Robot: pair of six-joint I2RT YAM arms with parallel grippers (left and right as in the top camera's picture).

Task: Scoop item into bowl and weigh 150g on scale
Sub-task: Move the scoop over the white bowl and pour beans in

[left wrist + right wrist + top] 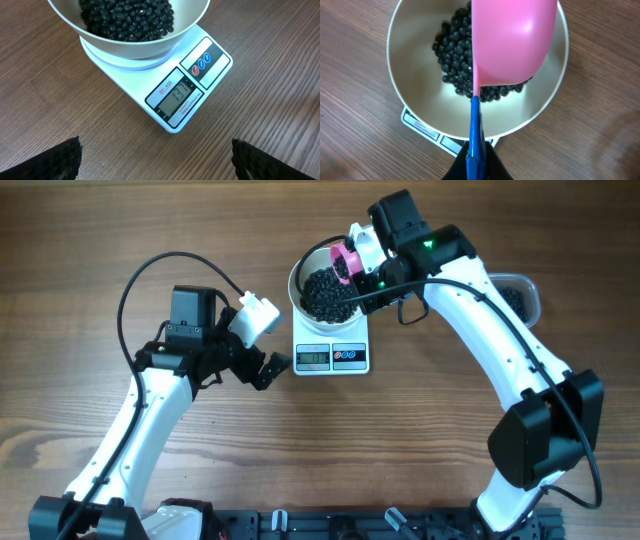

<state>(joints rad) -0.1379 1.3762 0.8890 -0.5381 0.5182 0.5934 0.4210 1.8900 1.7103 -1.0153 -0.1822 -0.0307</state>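
Note:
The white bowl stands on the white scale. A pile of black beans lies in the bowl. My right gripper is shut on the blue handle of a pink scoop. The scoop hangs over the bowl, turned on its side, with black beans visible inside. My left gripper stands open just left of the scale with nothing between its fingers. The scale's display shows digits.
A clear plastic tub with more black beans sits at the back right, partly behind my right arm. Bare wooden table lies in front of the scale, between the two arms.

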